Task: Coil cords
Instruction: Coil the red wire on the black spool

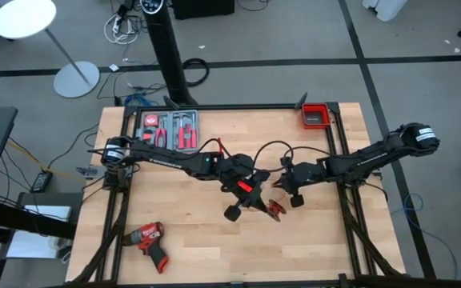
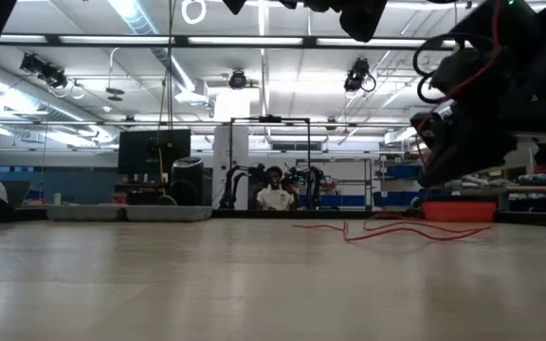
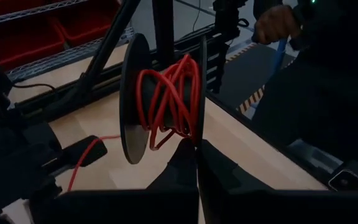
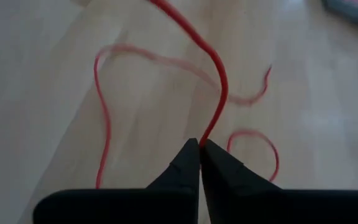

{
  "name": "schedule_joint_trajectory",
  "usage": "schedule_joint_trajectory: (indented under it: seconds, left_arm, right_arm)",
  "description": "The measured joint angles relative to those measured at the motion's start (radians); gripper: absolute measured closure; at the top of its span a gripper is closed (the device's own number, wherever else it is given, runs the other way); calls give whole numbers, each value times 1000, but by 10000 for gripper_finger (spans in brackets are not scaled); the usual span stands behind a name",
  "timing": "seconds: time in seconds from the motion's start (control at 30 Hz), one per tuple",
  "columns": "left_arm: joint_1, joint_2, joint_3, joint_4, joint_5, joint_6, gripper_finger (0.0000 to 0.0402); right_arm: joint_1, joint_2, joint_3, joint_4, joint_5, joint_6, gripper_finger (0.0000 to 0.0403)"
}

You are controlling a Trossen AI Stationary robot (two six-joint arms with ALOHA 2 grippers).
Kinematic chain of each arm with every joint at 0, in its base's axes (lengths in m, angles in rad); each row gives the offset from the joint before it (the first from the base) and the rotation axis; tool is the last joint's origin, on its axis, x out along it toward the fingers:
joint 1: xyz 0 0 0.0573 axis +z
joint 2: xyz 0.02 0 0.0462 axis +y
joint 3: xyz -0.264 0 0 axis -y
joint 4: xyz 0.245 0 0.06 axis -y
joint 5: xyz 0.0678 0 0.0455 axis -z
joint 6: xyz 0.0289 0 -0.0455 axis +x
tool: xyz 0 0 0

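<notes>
Wooden table [image 1: 214, 248]: drill [image 1: 149, 240], red wire [image 2: 396, 230]

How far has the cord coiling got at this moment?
Partly done: several loops of thin bright red wire already sit on the black plastic spool, which the left gripper is shut on. In hand: the right gripper is shut on the wire's free length. Left: loose red wire lies in curls on the wooden table.

Drill [image 1: 149, 242] left of wire [image 1: 275, 210]
</notes>
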Motion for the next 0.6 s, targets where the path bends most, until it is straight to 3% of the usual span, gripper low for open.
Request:
schedule_joint_trajectory:
  seconds: [0.27, 0.43, 0.6]
  left_arm:
    - [-1, 0, 0, 0, 30, 80, 401]
    - [-1, 12, 0, 30, 38, 150, 401]
    - [5, 41, -1, 31, 13, 153, 401]
  right_arm:
    - [-7, -8, 0, 109, 6, -116, 401]
    - [-21, -8, 3, 232, -148, -181, 401]
    - [-1, -8, 69, 110, -152, -185, 402]
